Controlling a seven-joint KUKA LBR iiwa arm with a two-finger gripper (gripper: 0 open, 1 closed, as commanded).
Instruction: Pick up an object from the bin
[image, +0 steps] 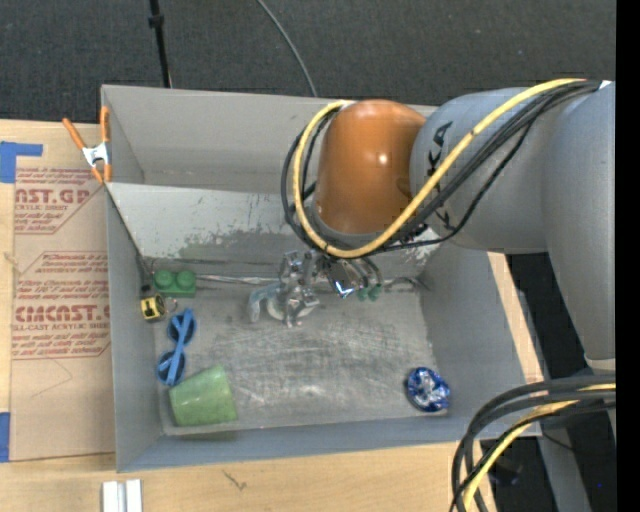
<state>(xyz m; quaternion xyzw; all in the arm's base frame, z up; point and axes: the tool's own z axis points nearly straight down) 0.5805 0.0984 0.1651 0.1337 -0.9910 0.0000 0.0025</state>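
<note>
My gripper (293, 292) hangs under the orange wrist cover, low over the bin's floor near the middle of the back wall. Loose things lie right beneath it. Nearest on the left is a green two-stud brick (174, 282) by the back-left wall, well apart from the gripper. A small yellow and black thing (150, 308) lies just below that brick at the left wall.
A blue loop-shaped plastic piece (177, 346) lies along the left side, with a pale green cup (203, 397) on its side in the front-left corner. A blue and white ball (427, 390) rests at the front right. The arm covers the bin's back right.
</note>
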